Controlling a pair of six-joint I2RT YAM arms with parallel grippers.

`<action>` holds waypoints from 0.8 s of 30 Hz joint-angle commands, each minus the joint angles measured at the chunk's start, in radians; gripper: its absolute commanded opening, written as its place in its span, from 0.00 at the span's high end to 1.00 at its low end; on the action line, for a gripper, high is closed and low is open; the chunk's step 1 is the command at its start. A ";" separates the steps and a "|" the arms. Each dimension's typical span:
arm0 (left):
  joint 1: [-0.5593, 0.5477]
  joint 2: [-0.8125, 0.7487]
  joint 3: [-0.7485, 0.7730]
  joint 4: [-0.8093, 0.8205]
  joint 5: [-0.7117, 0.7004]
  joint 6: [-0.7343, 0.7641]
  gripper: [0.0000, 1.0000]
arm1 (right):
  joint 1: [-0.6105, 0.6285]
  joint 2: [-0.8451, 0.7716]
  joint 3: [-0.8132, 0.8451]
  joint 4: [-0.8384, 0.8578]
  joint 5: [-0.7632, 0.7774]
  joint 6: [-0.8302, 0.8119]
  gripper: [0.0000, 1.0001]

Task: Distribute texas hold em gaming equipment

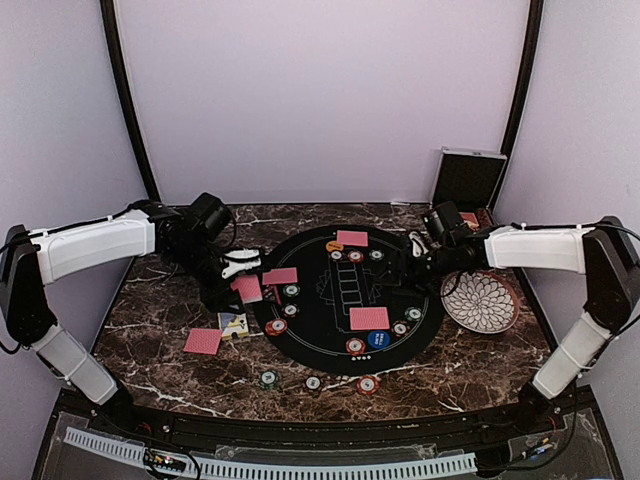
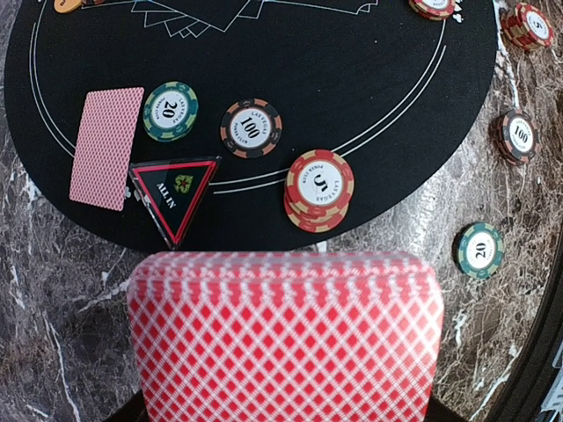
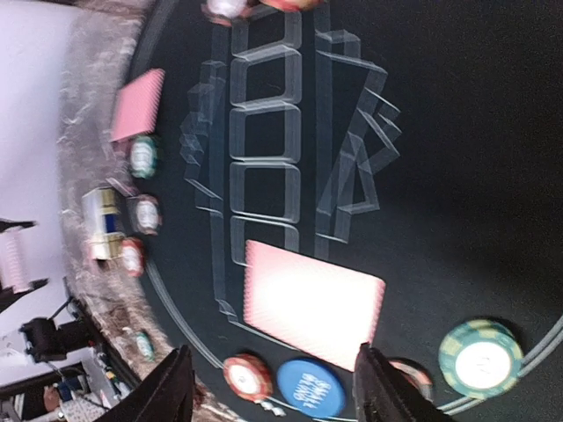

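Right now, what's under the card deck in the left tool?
Left wrist view: the red-backed deck hangs over the marble table at the black mat edge. The ALL IN triangle and red chip stack lie just beyond it. Whatever lies directly underneath is covered.

Even light; R wrist view blurred.

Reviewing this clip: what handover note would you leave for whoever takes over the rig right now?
Left pincer: shut on the red-backed deck, by the left edge of the black mat.
Right pincer: open, empty, above a dealt card.
Done: three cards face down on the mat with chips beside them, a fourth card on the marble; blue button placed.
Left, likely: more dealing; three chips lie off the mat.
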 commanded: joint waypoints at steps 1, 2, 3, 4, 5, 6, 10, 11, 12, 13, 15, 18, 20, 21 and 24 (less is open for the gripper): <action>0.000 -0.023 0.037 -0.020 0.030 -0.012 1.00 | 0.066 -0.025 0.063 0.236 -0.114 0.155 0.34; 0.000 -0.022 0.041 -0.019 0.033 -0.014 1.00 | 0.087 -0.012 0.077 0.281 -0.132 0.190 0.33; 0.000 -0.016 0.048 -0.018 0.036 -0.014 1.00 | 0.106 0.008 0.096 0.323 -0.151 0.219 0.33; 0.000 -0.014 0.052 -0.019 0.037 -0.017 1.00 | 0.128 0.031 0.115 0.364 -0.168 0.248 0.32; 0.000 -0.009 0.061 -0.020 0.038 -0.018 1.00 | 0.149 0.055 0.137 0.398 -0.186 0.275 0.32; 0.000 -0.007 0.064 -0.021 0.040 -0.020 1.00 | 0.168 0.081 0.160 0.427 -0.201 0.296 0.31; 0.000 0.003 0.082 -0.026 0.047 -0.024 1.00 | 0.234 0.181 0.240 0.520 -0.248 0.365 0.29; 0.000 0.004 0.087 -0.026 0.048 -0.024 1.00 | 0.248 0.211 0.255 0.536 -0.257 0.378 0.29; 0.000 0.005 0.092 -0.026 0.050 -0.026 1.00 | 0.256 0.229 0.267 0.553 -0.264 0.391 0.29; 0.000 0.005 0.094 -0.026 0.052 -0.027 1.00 | 0.264 0.246 0.278 0.572 -0.272 0.403 0.29; 0.000 0.004 0.101 -0.025 0.056 -0.031 1.00 | 0.277 0.273 0.292 0.603 -0.282 0.423 0.29; 0.001 0.006 0.109 -0.027 0.061 -0.037 1.00 | 0.290 0.306 0.312 0.640 -0.297 0.445 0.29; 0.000 0.008 0.113 -0.026 0.057 -0.038 1.00 | 0.296 0.324 0.314 0.685 -0.310 0.475 0.29; 0.000 0.010 0.115 -0.027 0.055 -0.038 1.00 | 0.299 0.334 0.316 0.703 -0.316 0.488 0.29; 0.000 0.019 0.123 -0.029 0.054 -0.043 1.00 | 0.310 0.361 0.332 0.731 -0.328 0.509 0.30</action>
